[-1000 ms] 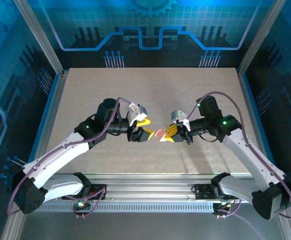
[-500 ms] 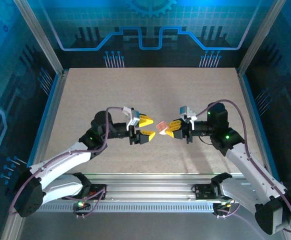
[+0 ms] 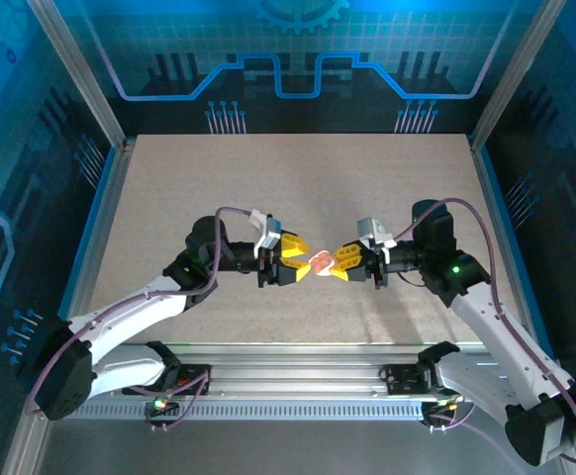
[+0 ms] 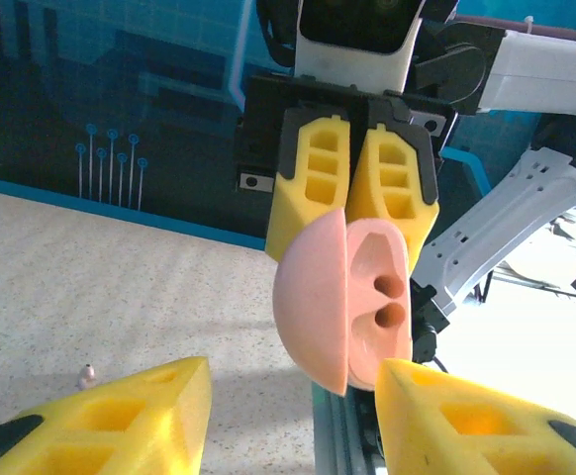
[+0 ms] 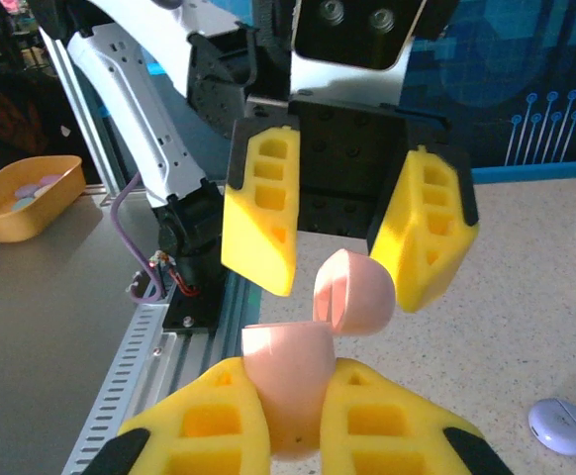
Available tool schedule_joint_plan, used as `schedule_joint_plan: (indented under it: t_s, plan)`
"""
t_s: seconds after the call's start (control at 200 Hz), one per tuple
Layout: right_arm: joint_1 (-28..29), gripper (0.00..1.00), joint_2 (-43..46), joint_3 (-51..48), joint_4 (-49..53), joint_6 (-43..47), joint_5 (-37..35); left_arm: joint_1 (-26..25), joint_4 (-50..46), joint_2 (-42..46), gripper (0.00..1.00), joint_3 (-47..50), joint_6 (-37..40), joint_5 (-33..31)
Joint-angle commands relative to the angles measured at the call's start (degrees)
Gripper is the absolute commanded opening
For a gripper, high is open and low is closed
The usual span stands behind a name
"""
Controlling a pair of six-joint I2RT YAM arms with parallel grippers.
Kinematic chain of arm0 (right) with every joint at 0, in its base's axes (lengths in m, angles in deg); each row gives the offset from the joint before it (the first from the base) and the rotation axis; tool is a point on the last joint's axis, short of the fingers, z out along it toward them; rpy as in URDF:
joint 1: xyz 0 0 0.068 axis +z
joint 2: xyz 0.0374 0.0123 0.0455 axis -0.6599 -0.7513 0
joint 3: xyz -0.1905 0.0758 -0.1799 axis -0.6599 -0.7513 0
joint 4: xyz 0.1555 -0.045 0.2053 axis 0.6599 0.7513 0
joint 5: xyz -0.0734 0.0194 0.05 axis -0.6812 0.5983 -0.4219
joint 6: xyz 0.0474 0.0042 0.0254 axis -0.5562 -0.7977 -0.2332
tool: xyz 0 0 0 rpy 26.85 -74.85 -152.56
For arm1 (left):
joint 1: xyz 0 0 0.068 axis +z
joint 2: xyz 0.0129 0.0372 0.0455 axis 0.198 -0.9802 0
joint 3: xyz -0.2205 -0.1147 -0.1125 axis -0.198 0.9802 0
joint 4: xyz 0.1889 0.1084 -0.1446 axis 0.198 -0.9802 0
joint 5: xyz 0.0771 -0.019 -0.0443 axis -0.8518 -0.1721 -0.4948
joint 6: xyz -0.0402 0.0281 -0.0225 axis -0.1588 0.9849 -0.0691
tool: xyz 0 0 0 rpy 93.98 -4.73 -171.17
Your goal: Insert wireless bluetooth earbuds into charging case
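Observation:
A pink charging case (image 3: pixel 321 262) hangs in the air above the table's middle, its base clamped in my right gripper (image 3: pixel 340 263), which is shut on it. The case is hinged open: the left wrist view shows its inner face (image 4: pixel 375 302) with two empty round sockets. My left gripper (image 3: pixel 304 259) faces it from the left, open, its yellow fingers (image 5: pixel 264 208) on either side of the raised lid (image 5: pixel 355 293). One tiny pale earbud (image 4: pixel 87 375) lies on the table.
A round lavender case (image 5: pixel 560 426) lies on the speckled tabletop (image 3: pixel 268 178). The aluminium rail (image 3: pixel 298 381) runs along the near edge. A yellow tray (image 5: pixel 21 198) with small pieces stands off the table.
Both grippers have come together over the table's middle. The left gripper's jaws have narrowed and now flank the case's lid. The right gripper has kept its grip on the case.

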Motion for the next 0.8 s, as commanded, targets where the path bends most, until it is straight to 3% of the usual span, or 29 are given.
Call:
schedule_joint_plan:
  t_s: [0.0, 0.79]
  plan:
    - [0.70, 0.11, -0.70, 2.10, 3.99, 4.48, 2.57, -0.69, 1.21, -0.63, 0.48, -2.40, -0.44, 3.40]
    - [2.27, 0.12, -3.21, 5.22, 7.51, 8.74, 1.09, -2.08, -4.86, -2.23, 0.21, -5.75, 1.36, 6.59]
